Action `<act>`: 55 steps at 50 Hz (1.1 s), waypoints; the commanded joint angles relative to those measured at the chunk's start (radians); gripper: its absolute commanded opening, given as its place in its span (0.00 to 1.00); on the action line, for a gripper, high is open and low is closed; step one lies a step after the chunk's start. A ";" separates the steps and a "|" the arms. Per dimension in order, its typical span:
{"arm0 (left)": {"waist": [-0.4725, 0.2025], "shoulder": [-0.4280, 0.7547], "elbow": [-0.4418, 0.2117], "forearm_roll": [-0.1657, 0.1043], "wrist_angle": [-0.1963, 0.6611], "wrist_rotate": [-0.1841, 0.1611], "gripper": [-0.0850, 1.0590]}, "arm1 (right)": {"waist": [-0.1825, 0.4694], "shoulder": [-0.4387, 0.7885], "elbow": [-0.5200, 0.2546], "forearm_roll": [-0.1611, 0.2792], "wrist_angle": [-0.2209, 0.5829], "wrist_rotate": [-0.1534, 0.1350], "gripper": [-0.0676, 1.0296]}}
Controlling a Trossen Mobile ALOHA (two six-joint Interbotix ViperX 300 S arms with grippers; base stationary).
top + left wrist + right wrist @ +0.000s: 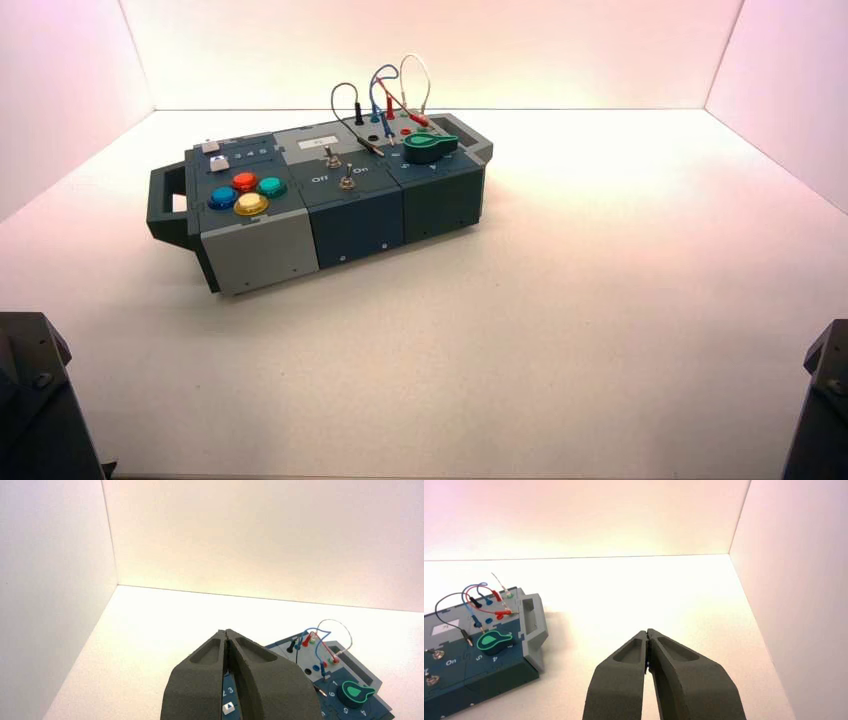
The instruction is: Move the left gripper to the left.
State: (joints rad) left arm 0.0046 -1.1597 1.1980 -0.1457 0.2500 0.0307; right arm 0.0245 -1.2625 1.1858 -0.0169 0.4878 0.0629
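My left gripper (227, 632) is shut and empty, its fingertips touching. Its arm shows as a broad black block (35, 395) at the high view's bottom left, well short of the box. The blue-grey box (330, 215) stands turned on the white floor, left of centre. Through the left fingers I see a white button with a triangle (228, 708) and the digits 2 and 3. My right gripper (647, 632) is shut and empty; its arm (825, 395) is parked at the bottom right.
The box bears coloured round buttons (245, 192), two toggle switches (338, 168) lettered Off and On, a green knob (432, 145), and red, blue, black and white wires (385, 95). White walls close in the floor on left, back and right.
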 commanded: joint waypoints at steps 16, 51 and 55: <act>0.009 0.003 -0.009 0.002 -0.003 0.003 0.05 | 0.017 0.015 -0.026 0.003 -0.005 0.000 0.04; 0.308 0.313 -0.345 0.012 -0.015 0.063 0.05 | 0.058 0.055 -0.028 0.005 0.003 0.000 0.04; 0.342 0.351 -0.383 0.012 -0.015 0.067 0.05 | 0.071 0.067 -0.029 0.003 0.005 -0.002 0.04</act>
State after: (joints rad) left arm 0.3053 -0.8514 0.8928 -0.1350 0.2408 0.0905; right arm 0.0752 -1.2226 1.1858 -0.0153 0.4955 0.0629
